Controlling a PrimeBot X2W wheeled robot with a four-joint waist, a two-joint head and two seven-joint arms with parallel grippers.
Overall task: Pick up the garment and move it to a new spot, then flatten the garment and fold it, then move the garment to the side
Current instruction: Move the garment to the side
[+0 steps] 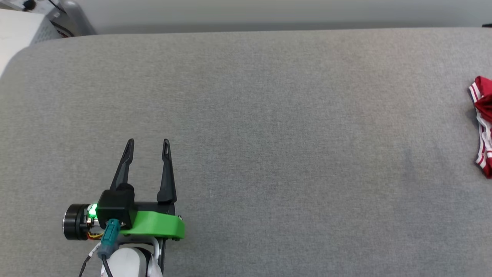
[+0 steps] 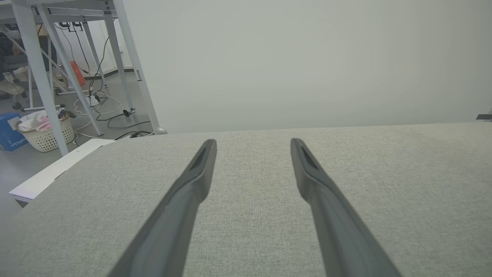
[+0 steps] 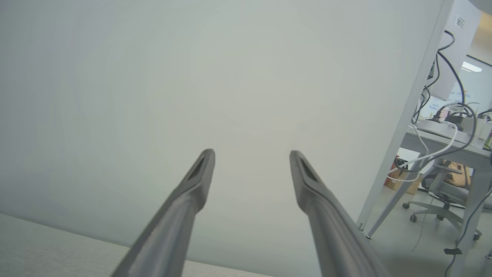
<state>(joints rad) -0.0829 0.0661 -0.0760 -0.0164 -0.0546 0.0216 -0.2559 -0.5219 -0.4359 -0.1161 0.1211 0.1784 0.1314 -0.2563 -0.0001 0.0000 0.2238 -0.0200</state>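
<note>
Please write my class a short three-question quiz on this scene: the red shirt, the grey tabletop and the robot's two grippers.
1. True or false: the left gripper is holding the red shirt.
2. Multiple choice: in the head view, where on the grey tabletop does the red shirt lie?
A) at the picture's right edge
B) in the middle
C) between the left gripper's fingers
3. Fill the gap: in the right wrist view, the right gripper has its jaws ____, with nothing between them.

Key: 1 false; 2 A; 3 open.
</note>
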